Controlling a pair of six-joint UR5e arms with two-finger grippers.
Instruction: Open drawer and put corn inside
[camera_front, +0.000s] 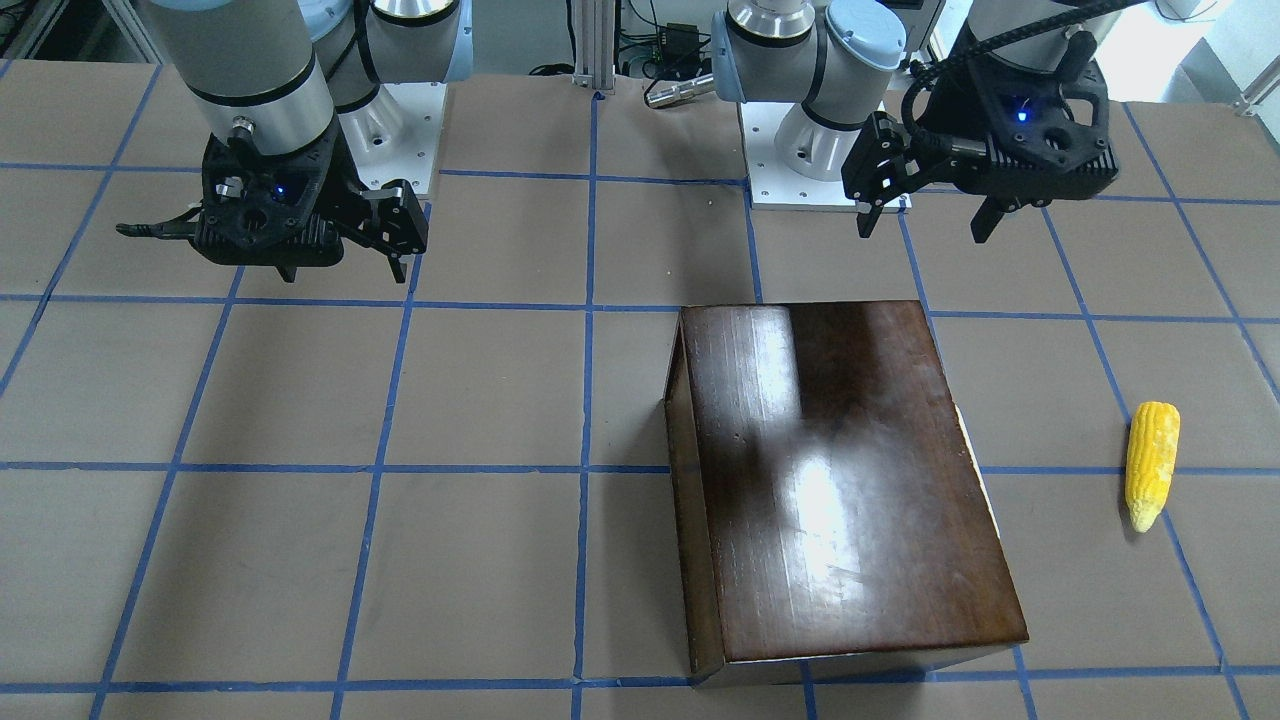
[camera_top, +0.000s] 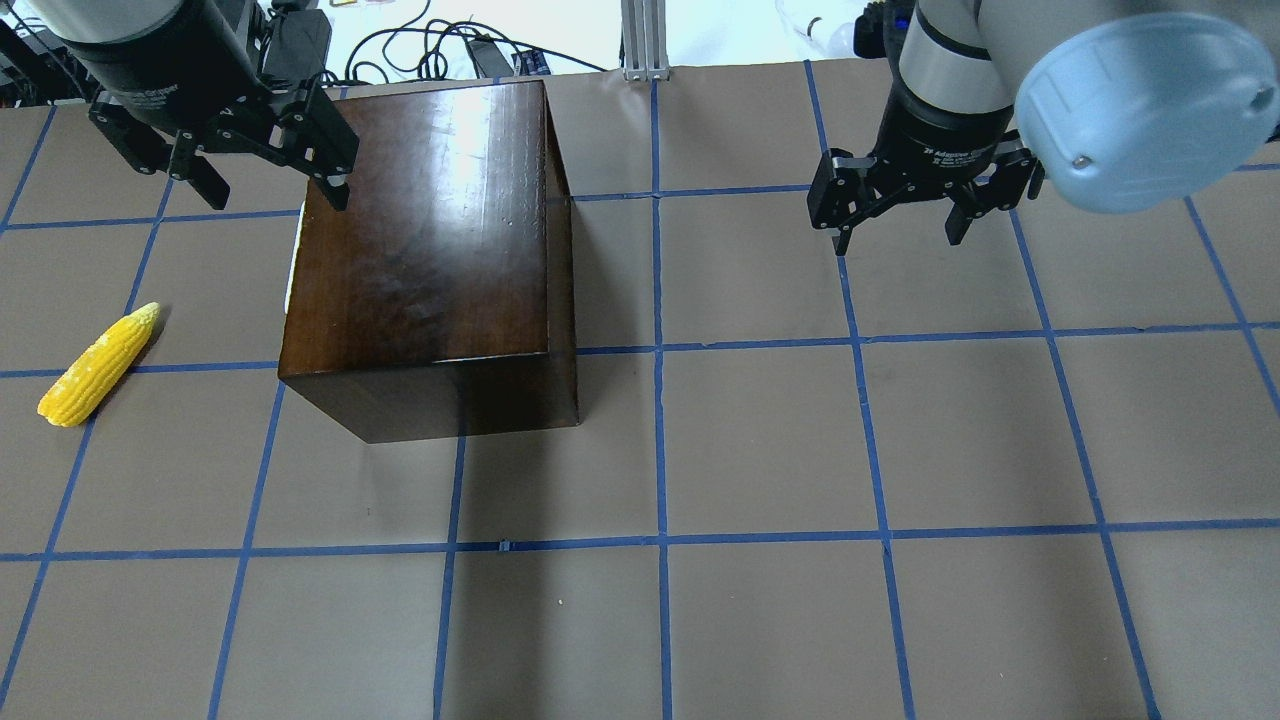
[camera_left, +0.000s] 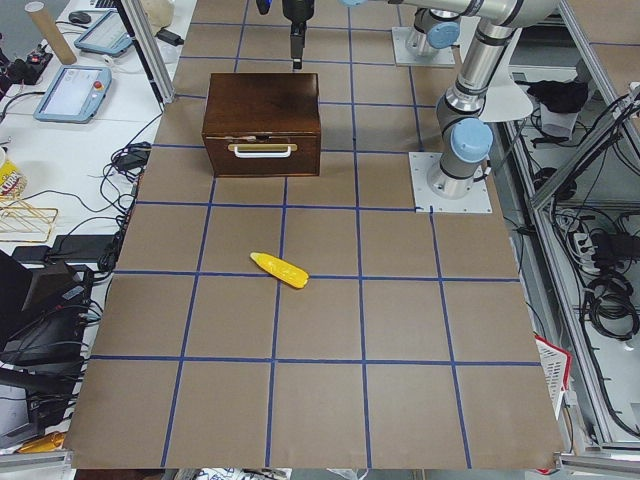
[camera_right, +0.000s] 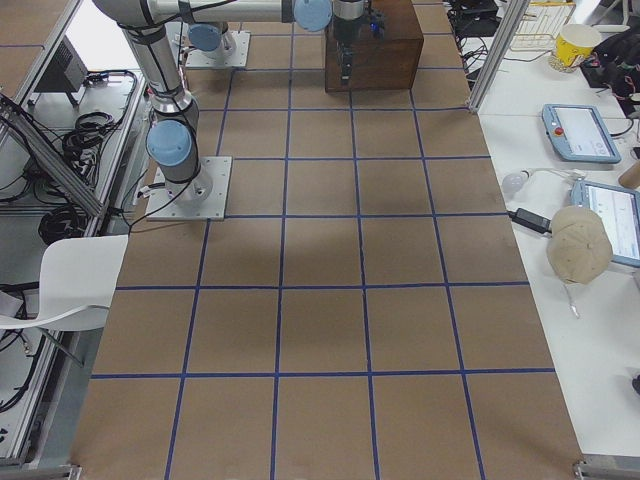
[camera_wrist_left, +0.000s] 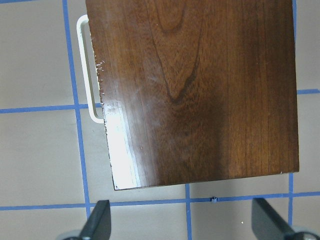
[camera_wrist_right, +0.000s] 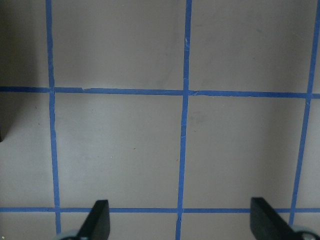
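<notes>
**Status: drawer closed, corn on table, both grippers empty**

1. Box. A glossy dark-brown wooden box (camera_top: 430, 250) stands on the brown table (camera_top: 760, 440), which is marked with a grid of blue tape lines. The box sits on the robot's left half of the table.

2. Drawer. The drawer (camera_left: 262, 155) is shut; in the left side view its front panel sits flush with the box. A pale handle (camera_wrist_left: 82, 70) runs across the front panel. The front faces the table end on the robot's left.

3. Corn. The yellow corn (camera_top: 98, 365) lies flat on the table on the handle side of the box, apart from it. Nothing touches it. Its narrow tip points away from the robot.

4. Left gripper. The left gripper (camera_top: 278, 190) hangs above the box, over the part of the top nearer the robot. Its fingers (camera_wrist_left: 102, 220) are spread wide and hold nothing. It does not touch the box or the handle.

5. Right gripper. The right gripper (camera_top: 897, 238) hangs over bare table, well apart from the box. Its fingers (camera_wrist_right: 100, 217) are likewise spread wide and hold nothing.
</notes>
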